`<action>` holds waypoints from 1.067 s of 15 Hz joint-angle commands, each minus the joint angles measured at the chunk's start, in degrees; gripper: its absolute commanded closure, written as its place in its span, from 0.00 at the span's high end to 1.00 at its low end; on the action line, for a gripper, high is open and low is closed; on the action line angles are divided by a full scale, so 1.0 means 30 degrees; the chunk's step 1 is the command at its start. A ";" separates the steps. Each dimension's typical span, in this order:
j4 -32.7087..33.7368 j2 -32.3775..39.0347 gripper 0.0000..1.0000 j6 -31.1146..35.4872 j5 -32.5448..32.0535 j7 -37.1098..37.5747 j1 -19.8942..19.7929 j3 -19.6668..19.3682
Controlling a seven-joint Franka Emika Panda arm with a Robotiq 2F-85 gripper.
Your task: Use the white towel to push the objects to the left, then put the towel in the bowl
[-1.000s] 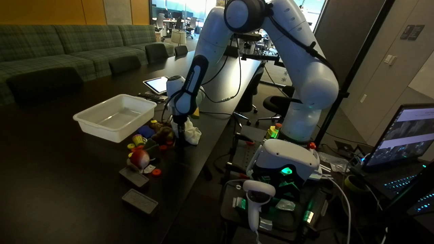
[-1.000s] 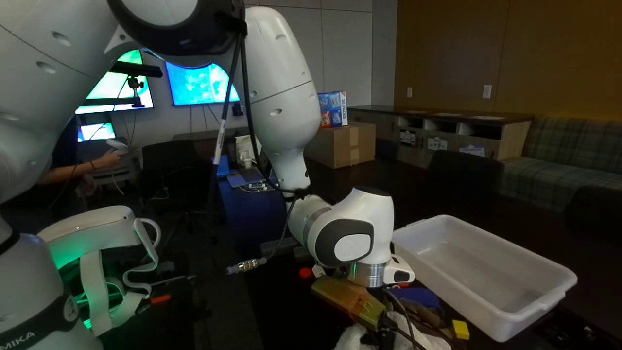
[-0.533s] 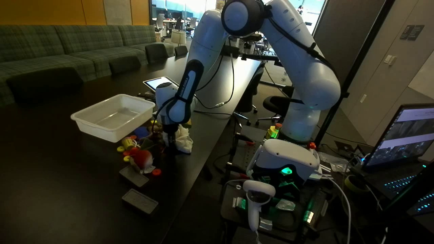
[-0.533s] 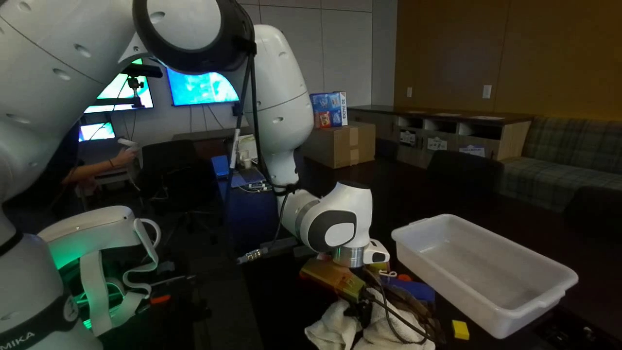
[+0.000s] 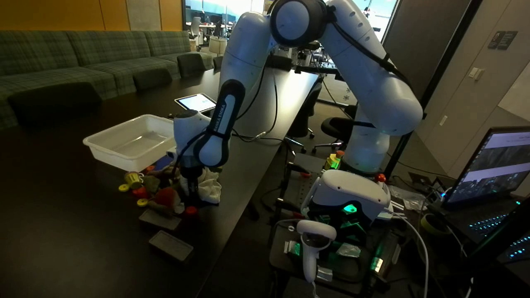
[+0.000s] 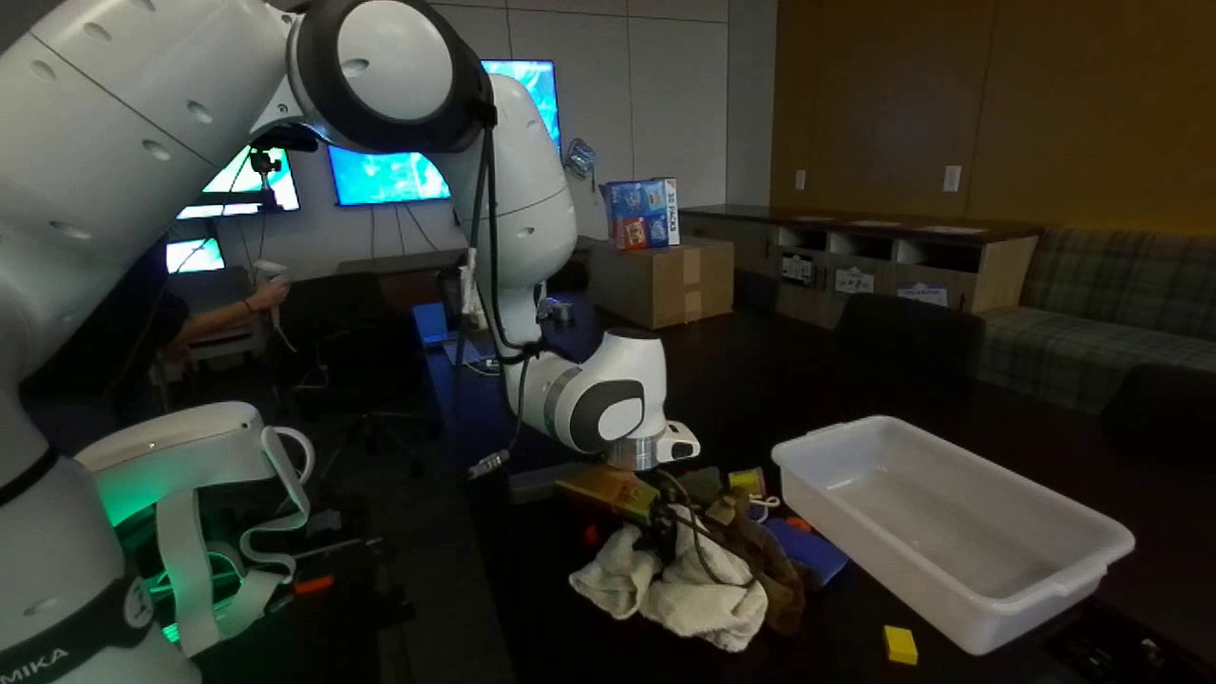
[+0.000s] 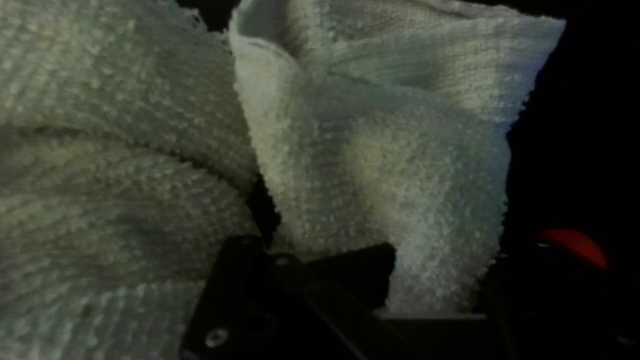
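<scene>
Two dark blocks (image 5: pixel 171 244) lie on the bench (image 5: pixel 83 248), low and left of centre in an exterior view. Behind them comes the heap of toys (image 5: pixel 166 198); just right of it the hand (image 5: pixel 193 194) is closed on the white towel (image 5: pixel 210 188), whose folds seem to touch the heap. Farther back, at mid-left, stands the white bin (image 5: pixel 111 159). Pushing looks to be the current step. Next, probably: a little more sweep, kept low, then lift the towel clear and carry it over the bin before letting go.

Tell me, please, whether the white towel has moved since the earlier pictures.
Yes: in an exterior view, the white towel has moved toward the picture's lower left, nearer the unmoved front dark block.
</scene>
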 commanded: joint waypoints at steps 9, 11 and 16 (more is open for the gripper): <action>0.0627 -0.0476 0.10 0.1025 0.0165 0.2828 0.3792 0.1618; 0.0117 -0.1184 0.10 0.1129 0.0140 0.2455 0.3406 0.1821; -0.2852 -0.4289 0.10 0.0485 0.0733 -0.1859 -0.1521 0.4803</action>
